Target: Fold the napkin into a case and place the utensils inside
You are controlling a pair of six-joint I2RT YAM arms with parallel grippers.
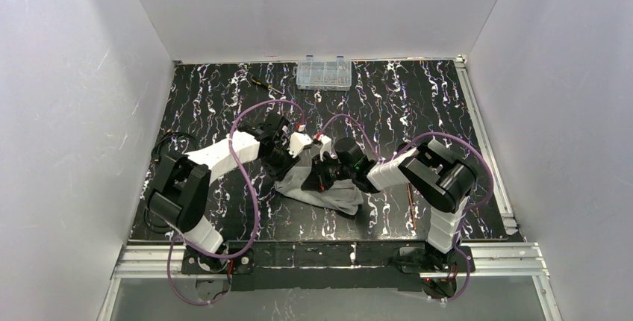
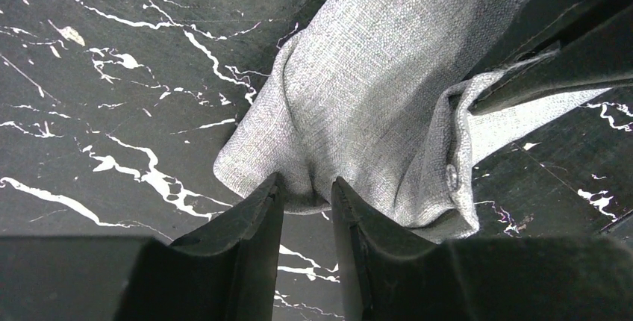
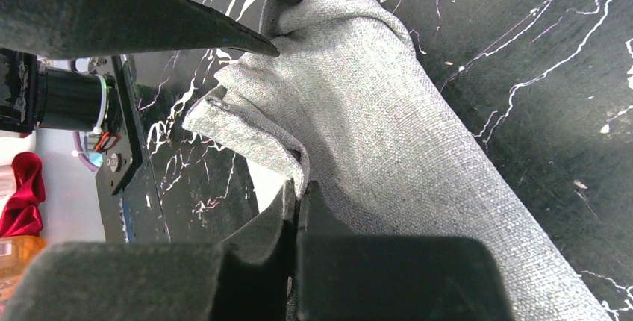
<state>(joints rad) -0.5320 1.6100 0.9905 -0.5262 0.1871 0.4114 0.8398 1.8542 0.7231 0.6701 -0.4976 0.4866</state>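
Your napkin (image 1: 334,197) lies as a narrow folded roll on the table (image 1: 418,104), mid-front, between the two arms. Your left claw (image 2: 307,185) is partly open, with its tips straddling one rounded end of the roll. There's a gap between the jaws and the cloth just reaches in, so no firm pinch is visible. Your right claw (image 3: 298,190) is closed tight on a loose hem flap at the roll's side, and that flap is lifted off the table.

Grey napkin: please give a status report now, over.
Left tool open at the end of the light-grey cloth napkin. Right tool shut on its edge. Clear plastic compartment box far off, not in the way.
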